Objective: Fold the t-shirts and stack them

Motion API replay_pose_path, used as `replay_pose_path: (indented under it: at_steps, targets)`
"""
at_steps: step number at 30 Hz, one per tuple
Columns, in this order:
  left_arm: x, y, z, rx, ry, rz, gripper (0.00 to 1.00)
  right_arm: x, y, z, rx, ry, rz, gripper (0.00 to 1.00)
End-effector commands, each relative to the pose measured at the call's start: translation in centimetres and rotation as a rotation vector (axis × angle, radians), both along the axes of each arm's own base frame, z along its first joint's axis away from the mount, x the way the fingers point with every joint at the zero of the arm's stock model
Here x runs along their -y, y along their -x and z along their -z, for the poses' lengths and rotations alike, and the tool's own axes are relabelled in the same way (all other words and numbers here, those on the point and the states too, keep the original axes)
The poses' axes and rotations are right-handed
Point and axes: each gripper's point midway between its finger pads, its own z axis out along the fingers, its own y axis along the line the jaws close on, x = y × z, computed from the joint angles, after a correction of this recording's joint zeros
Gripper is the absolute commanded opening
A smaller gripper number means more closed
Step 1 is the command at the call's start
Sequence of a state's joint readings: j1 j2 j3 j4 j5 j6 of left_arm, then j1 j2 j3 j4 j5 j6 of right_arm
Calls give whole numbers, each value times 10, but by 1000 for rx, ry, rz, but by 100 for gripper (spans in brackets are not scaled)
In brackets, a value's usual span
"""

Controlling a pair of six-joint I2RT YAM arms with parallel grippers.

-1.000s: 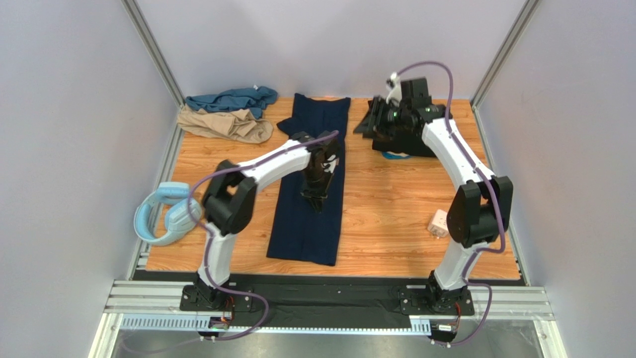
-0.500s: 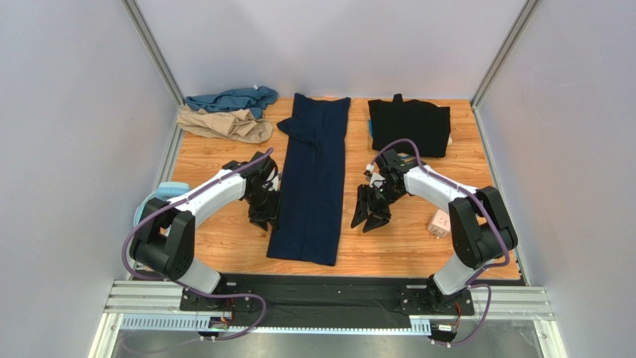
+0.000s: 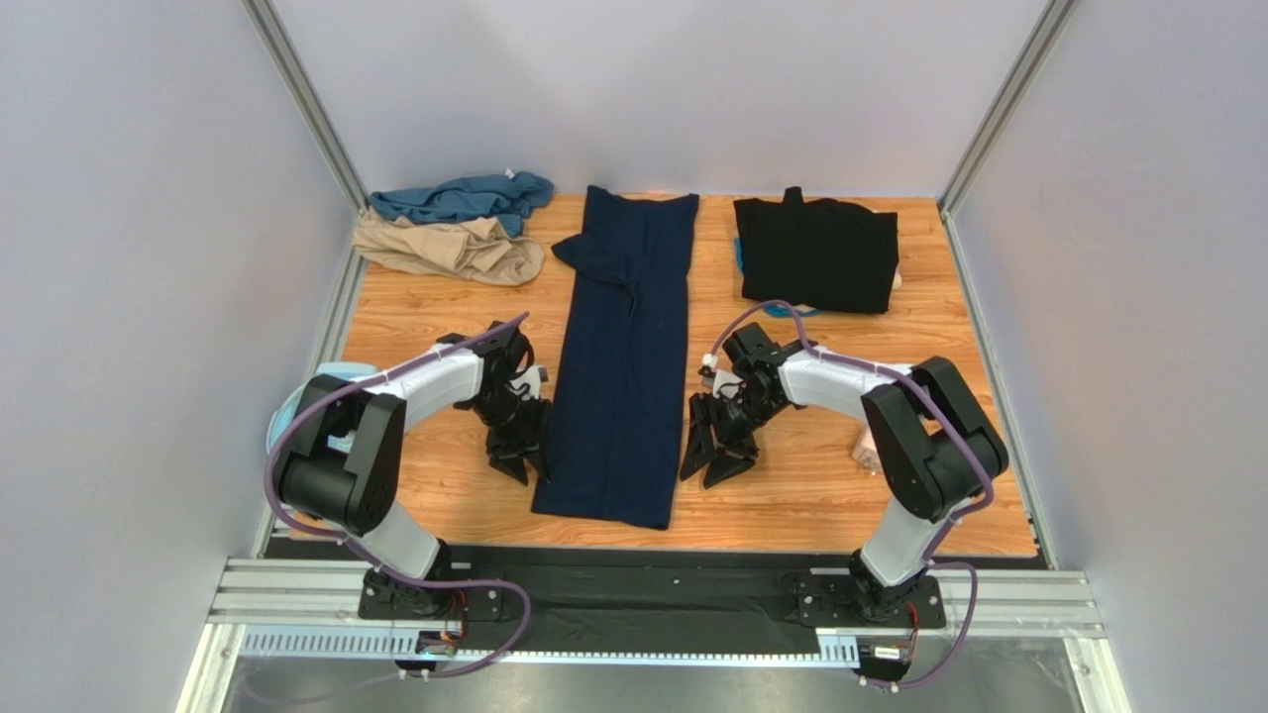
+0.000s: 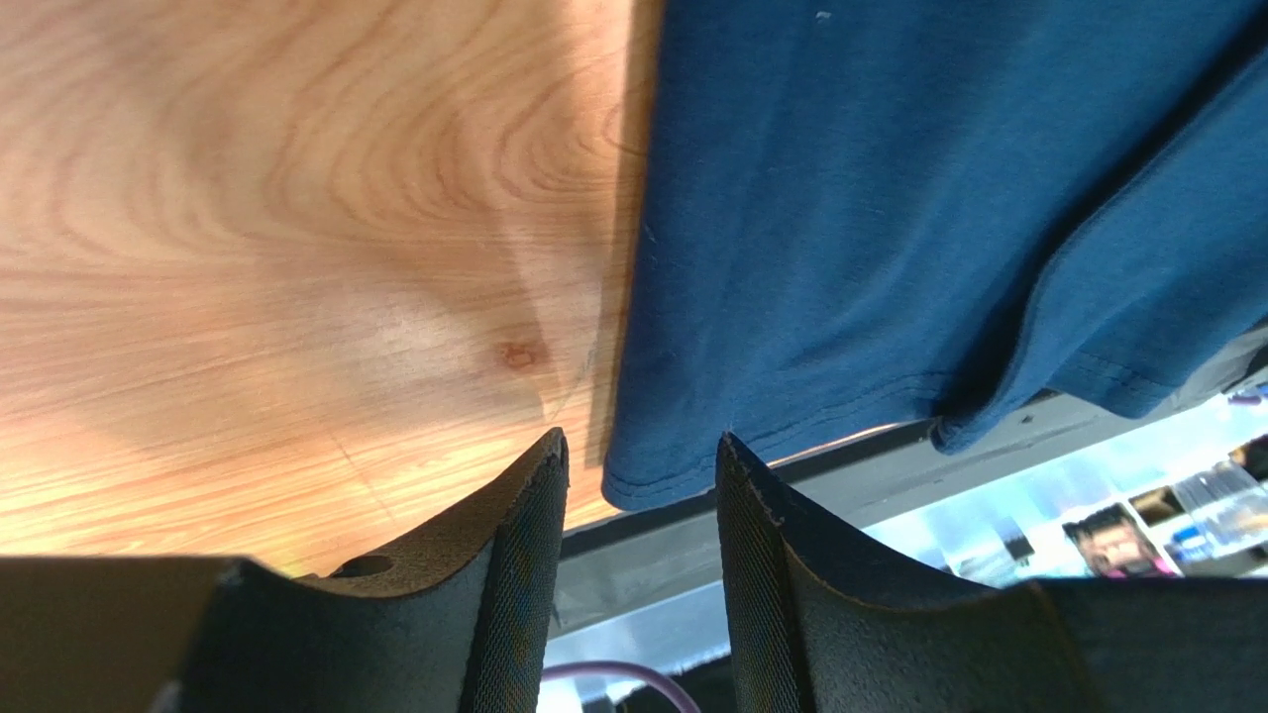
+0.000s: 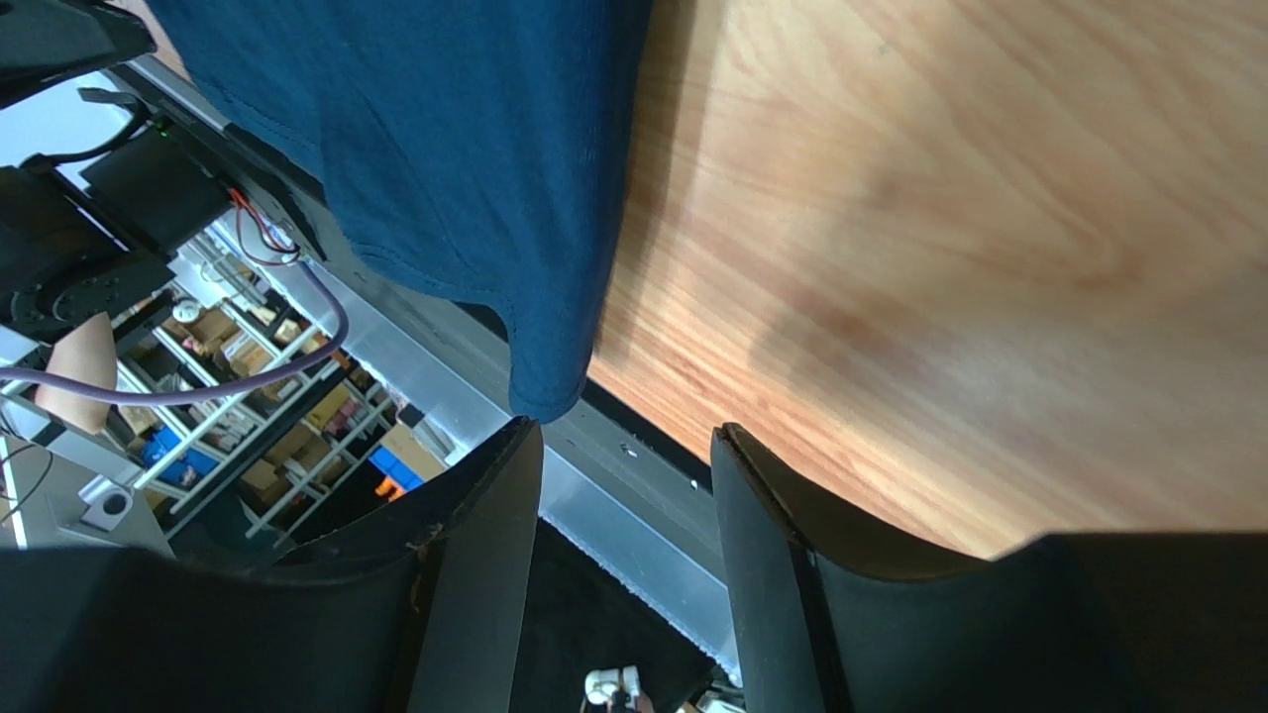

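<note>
While left end effector [image 3: 514,458] and right end effector [image 3: 710,465] flank navy t-shirt [image 3: 618,357], both wide, empty, you pinch near hem corners evenly.

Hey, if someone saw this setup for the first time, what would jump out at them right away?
The dark navy t-shirt stands out, folded into a long narrow strip down the middle of the table, with the left pincer and right pincer open on either side of its near end. A black t-shirt lies folded flat at the far right, and a teal t-shirt and a tan t-shirt sit crumpled in the far left corner.
</note>
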State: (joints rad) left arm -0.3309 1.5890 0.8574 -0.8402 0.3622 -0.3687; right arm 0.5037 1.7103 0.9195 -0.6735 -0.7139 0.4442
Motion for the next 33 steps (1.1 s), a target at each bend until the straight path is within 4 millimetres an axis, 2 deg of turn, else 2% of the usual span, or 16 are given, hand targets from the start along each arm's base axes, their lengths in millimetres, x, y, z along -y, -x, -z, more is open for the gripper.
replay_pose_path:
  at_steps: [1,3,7,12,15,17,18,20,21,22,24,26,29,33]
  targets:
    - [2,5,8,-68,23,10,49,-18,3,8,-12,-44,-35,52]
    - [5,10,18,-118,41,10,48,-23,6,14,-20,-42,-50,52]
    - [9,5,17,-139,69,5,47,-33,15,26,-43,-27,-79,51]
    - [10,17,19,-187,89,-8,47,-46,31,36,-56,-9,-121,51]
    - [8,16,18,-176,72,-10,46,-55,39,40,-57,-3,-136,51]
    - [6,16,17,-176,62,-11,42,-59,42,41,-52,1,-142,50]
    - [6,17,17,-181,60,-12,39,-62,44,40,-49,2,-145,46]
    - [6,17,16,-182,63,-11,27,-65,43,39,-33,4,-141,42]
    - [6,17,15,-179,61,-11,22,-66,43,38,-32,5,-142,34]
    - [6,16,14,-175,61,-10,15,-68,41,37,-26,1,-143,32]
    - [6,14,10,-156,60,-12,9,-68,39,35,-14,6,-144,27]
    - [6,12,7,-136,65,-8,0,-68,37,33,2,16,-153,15]
    - [7,12,1,-125,76,-5,0,-67,34,25,18,19,-169,0]
    - [11,10,-16,-80,110,11,0,-70,28,-2,61,1,-190,0]
